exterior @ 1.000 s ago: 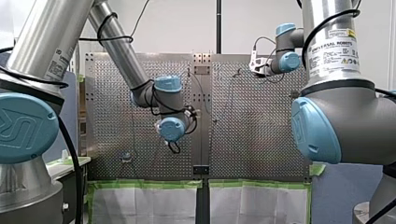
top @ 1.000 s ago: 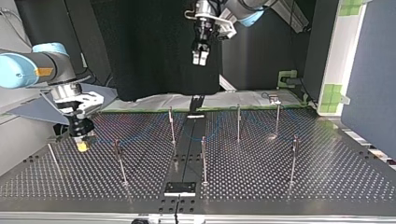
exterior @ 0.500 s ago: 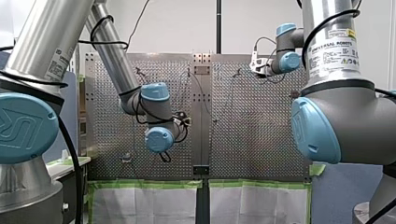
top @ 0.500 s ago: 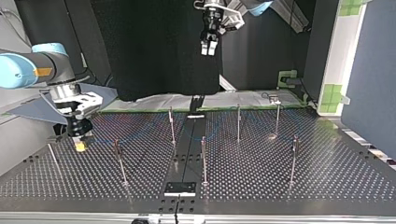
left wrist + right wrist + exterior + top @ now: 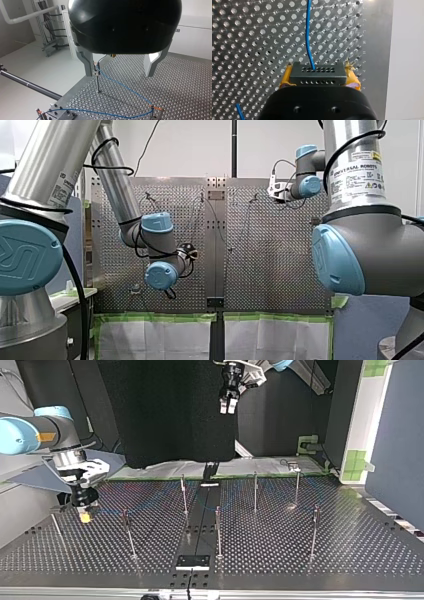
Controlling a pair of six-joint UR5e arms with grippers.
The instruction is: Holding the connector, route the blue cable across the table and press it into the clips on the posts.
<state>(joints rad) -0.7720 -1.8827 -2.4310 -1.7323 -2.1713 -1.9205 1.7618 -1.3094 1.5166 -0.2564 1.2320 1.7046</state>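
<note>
clamping dark grey perforated connector block (image 5: 317, 75), half hidden: my right gripper (image 5: 317, 79).
my left gripper (image 5: 120, 73) has fingers apart; thin blue cable (image 5: 307, 32) running below.

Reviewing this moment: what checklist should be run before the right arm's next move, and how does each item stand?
1. Grip: right end effector holds the connector between its yellow pads: ok.
2. Joint: blue cable runs out of the connector: ok.
3. Clearance: left end effector open, empty, high above the table: ok.
4. Routing: cable passes the top of the post ahead of the left end effector: ok.
5. Seating in that post's clip: cannot tell.
</note>
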